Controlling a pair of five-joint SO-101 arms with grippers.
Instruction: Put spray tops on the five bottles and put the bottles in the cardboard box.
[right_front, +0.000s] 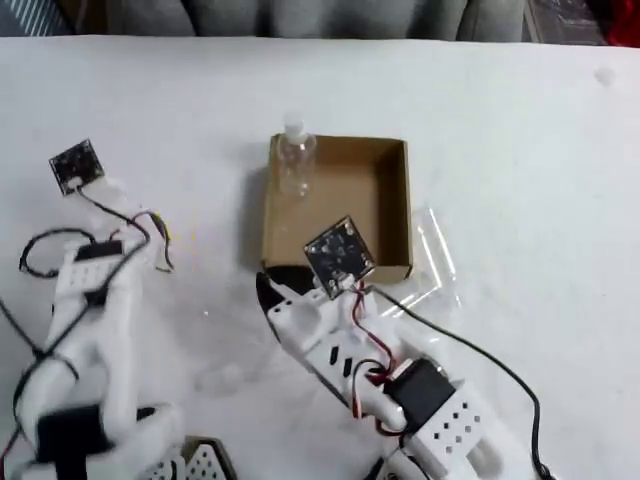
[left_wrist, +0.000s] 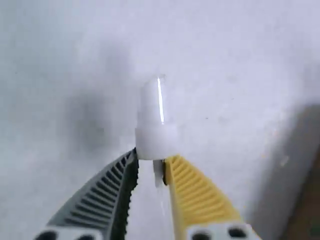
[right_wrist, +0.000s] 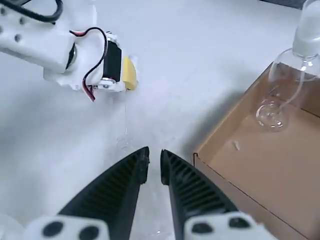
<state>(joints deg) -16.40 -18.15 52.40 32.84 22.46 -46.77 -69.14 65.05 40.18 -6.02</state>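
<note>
My left gripper (left_wrist: 150, 167) is shut on a spray top (left_wrist: 156, 125), a white collar with a clear cap, pinched at its stem between the grey and yellow fingers. In the high view this gripper (right_front: 112, 190) hangs over the table left of the cardboard box (right_front: 338, 143). One clear bottle (right_front: 296, 160) with a spray top on it stands in the box's far left corner, the same bottle (right_wrist: 282, 85) in the right wrist view. My right gripper (right_wrist: 154, 162) sits low by the box's near left corner, black fingers almost together with nothing plainly between them.
Clear plastic shapes, probably bottles (right_front: 432, 255), lie on the white table right of the box. A faint clear shape (right_front: 222, 377) lies between the two arms. The left arm's gripper (right_wrist: 127, 72) hangs beyond my right fingers. The rest of the box floor (right_wrist: 260, 165) is bare.
</note>
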